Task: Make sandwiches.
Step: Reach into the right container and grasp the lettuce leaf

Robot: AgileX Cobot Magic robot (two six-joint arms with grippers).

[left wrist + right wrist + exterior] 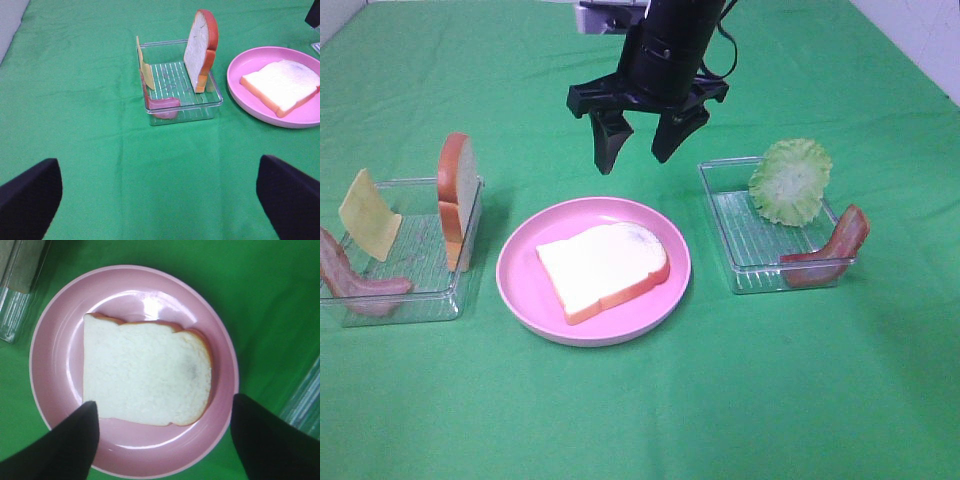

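Observation:
One white bread slice (603, 268) with orange-brown crust lies flat on the round pink plate (520, 290); nothing is stacked on it. My right gripper (640, 150) hangs open and empty above the plate's far edge. The right wrist view looks straight down on the slice (145, 372) between its fingers (75, 445). My left gripper (160, 200) is open and empty over bare cloth, outside the exterior view. It faces the left tray (200, 105), which holds an upright bread slice (200, 47), yellow cheese (144, 67) and bacon (162, 105).
The left clear tray (430, 290) stands left of the plate. The right clear tray (750, 250) holds pale green lettuce (790, 180) and a bacon strip (830, 250). Green cloth covers the table.

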